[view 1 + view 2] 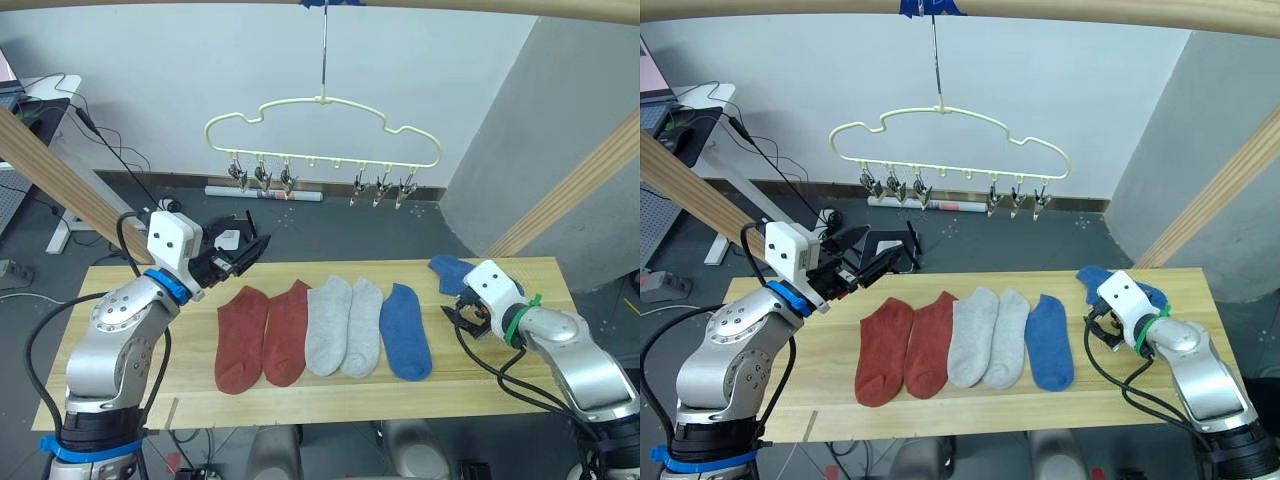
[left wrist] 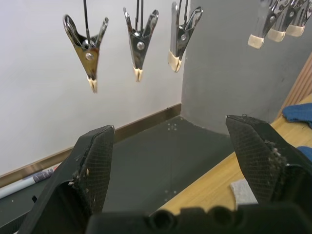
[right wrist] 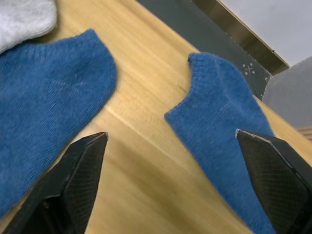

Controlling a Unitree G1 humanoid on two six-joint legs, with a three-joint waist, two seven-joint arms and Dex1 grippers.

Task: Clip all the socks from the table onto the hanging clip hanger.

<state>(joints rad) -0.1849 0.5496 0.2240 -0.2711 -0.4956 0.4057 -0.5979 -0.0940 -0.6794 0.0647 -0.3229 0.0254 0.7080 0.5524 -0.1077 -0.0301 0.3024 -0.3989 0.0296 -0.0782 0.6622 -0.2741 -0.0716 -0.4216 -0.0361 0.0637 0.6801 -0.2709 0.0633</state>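
While all six socks point(image 1: 340, 330) lie on the bench point(image 1: 120, 400), every clip on the clip hanger point(image 1: 320, 125) hangs empty. Both tools, left tool point(image 1: 250, 250) and right tool point(image 1: 455, 315), stand open and grip nothing; no clipping is done.

Five socks point(image 1: 325, 333) in row mid-table point(image 1: 120, 300); sixth sock point(image 1: 452, 271) apart at right; clip hanger point(image 1: 322, 135) behind, above.

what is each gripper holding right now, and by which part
Nothing. The left gripper is open and empty, raised near the clip hanger. The right gripper is open over the table, by a blue sock.
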